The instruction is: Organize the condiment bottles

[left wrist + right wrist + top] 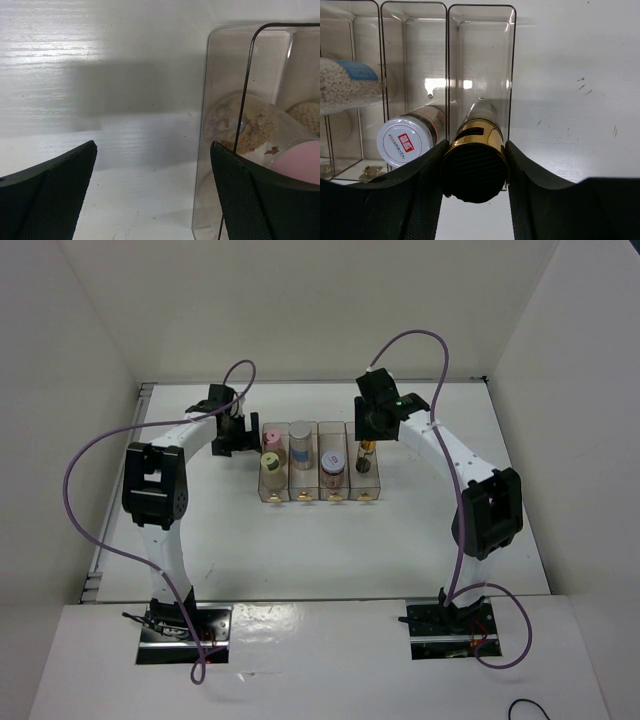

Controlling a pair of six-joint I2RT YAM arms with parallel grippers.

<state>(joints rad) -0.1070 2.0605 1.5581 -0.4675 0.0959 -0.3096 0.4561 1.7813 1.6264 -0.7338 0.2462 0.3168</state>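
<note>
Sight from my right wrist is mostly taken up by my own right hand (475, 146), which is clenched on the slim dark bottle (475, 175). One finger presses each side at the gold band under its ribbed black cap. The bottle's body runs away from the camera into the end bin (481, 55), the rightmost of the four clear ones. The cap hides its foot, so I cannot tell whether it rests on the bin floor.

In the next bin over stands the short jar (402, 141), showing its white lid with a red mark too small to read. My finger covers its lower edge.

From above, the silver-grey-capped bottle (301, 432) sits toward the back of the second bin. From my right wrist only its bead-filled side and blue label show, cut off by the frame edge.

The leftmost bin holds two bottles. The pink-capped bottle (271, 433) is at the back and the pale-yellow-capped bottle (270, 462) is in front of it.

My left hand (152, 147) is released, its fingers spread wide with only bare white tabletop (330, 550) between them. It hangs just beside that leftmost bin. In its wrist view one finger overlaps the bin's corner and hides most of the pink cap. The bottles' contents are only a blurred speckle through the plastic wall.
</note>
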